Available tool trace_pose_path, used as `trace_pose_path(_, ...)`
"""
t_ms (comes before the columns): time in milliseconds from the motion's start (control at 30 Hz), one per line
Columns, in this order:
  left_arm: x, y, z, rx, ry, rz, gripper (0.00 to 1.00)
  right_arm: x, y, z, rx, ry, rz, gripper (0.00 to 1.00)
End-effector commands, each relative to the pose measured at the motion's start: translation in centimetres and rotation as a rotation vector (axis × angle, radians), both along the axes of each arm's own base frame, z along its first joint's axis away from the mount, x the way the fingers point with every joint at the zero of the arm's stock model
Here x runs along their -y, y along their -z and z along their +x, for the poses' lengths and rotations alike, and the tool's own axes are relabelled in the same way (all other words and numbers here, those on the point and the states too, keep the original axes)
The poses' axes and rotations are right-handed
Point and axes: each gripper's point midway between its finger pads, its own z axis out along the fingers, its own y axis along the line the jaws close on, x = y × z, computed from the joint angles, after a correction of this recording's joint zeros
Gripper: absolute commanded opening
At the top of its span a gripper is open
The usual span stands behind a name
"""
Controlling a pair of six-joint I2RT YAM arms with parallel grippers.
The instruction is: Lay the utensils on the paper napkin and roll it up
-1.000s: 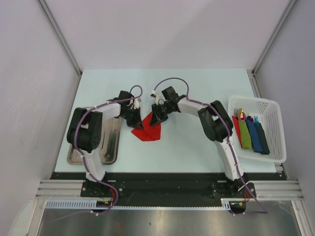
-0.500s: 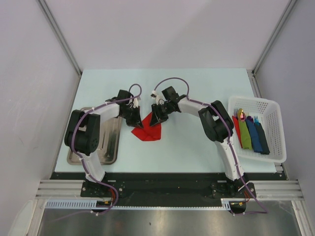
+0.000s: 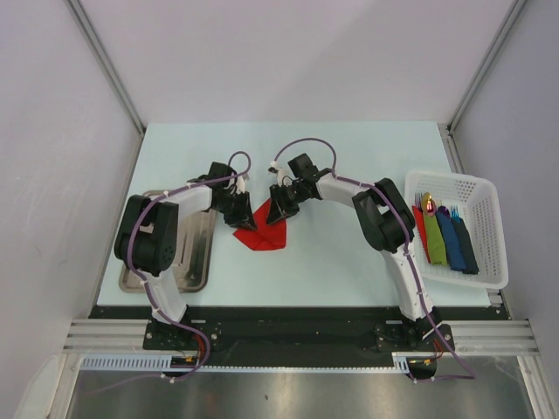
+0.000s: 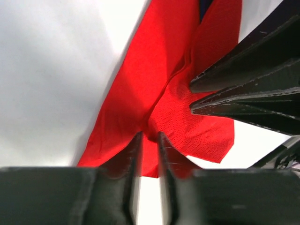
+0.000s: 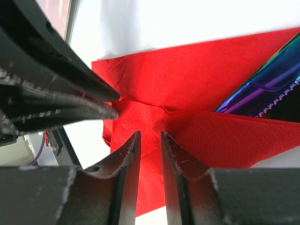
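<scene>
Both arms reach inward, left gripper and right gripper tip-down on the paper napkin. Each pair of jaws stands narrow at its embossed red crease; whether either pinches it cannot be told.

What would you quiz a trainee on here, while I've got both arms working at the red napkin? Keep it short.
1. True or false: the white basket already holds rolled bundles.
2. In the right wrist view, what pokes out from under the paper napkin's fold? A) an iridescent utensil B) a wooden spoon C) a straw
3. What lies on the table beneath the left arm?
Key: 1 true; 2 A; 3 a metal tray.
</scene>
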Motion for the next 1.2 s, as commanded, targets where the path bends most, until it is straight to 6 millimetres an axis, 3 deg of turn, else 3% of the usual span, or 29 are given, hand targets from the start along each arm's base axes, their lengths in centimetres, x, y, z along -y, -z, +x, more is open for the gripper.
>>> trace_pose_path(0, 1.0, -2.3, 0.8, 0.058, -0.005, -0.080, 0.31, 1.2, 1.0, -0.6, -0.017, 0.000, -0.049, 0.28)
trace_pose_path(433, 1.4, -1.3, 0.8, 0.003, -0.013, -0.089, 0.35, 1.2, 1.4, -0.6, -0.029, 0.009, -0.055, 0.27)
trace_pose_path(900, 1.8, -0.6, 1.0, -0.022, -0.019, -0.100, 0.26, 1.1, 1.3, -0.6, -0.034, 0.015, -0.047, 0.25)
trace_pose_path(1033, 1.7, -0.6, 1.1, -0.022, -0.024, -0.091, 0.07, 1.0, 1.3, -0.6, -0.031, 0.013, -0.043, 0.25)
trace_pose_path(1167, 1.8, -0.8, 1.2, -0.017, -0.017, -0.098, 0.00, 0.9, 1.0, -0.4, -0.030, 0.014, -0.034, 0.25)
